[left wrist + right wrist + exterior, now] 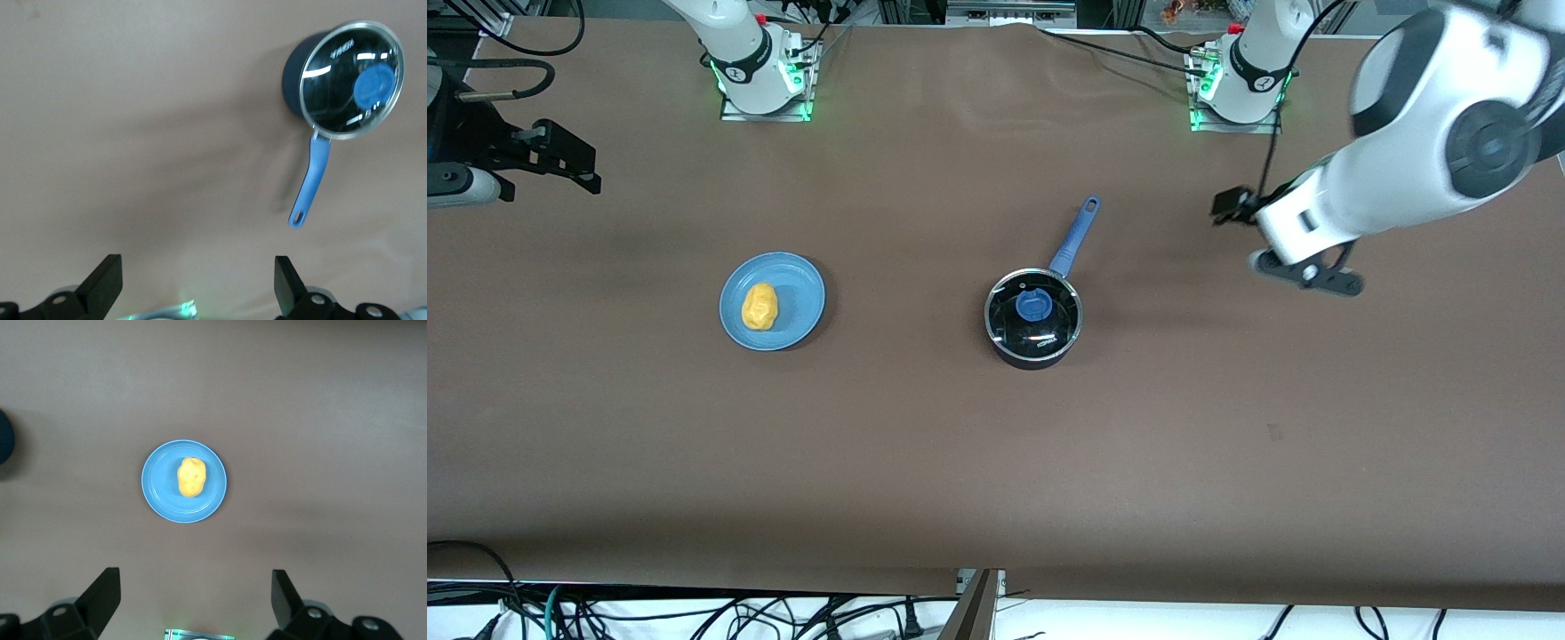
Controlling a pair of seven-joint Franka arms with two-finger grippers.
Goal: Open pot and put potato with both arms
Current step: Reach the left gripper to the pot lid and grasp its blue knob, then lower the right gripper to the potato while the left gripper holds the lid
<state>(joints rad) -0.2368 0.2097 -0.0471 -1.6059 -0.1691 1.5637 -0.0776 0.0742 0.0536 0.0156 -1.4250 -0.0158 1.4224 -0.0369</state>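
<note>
Two tools wide open, empty, aloft: left tool (198,283) over bare table (960,462) should center on lid knob (1035,307); right tool (195,600) waits near potato (759,307).

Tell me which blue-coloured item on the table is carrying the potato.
The flat light-blue plate, toward the right arm's end of the table, carries the potato. The pot has only a blue handle and lid knob, with its lid on.

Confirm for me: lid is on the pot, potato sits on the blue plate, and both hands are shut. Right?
Not quite. The lid is on the pot and the potato sits on the blue plate, but the left hand and right hand are open, as each wrist view shows.
</note>
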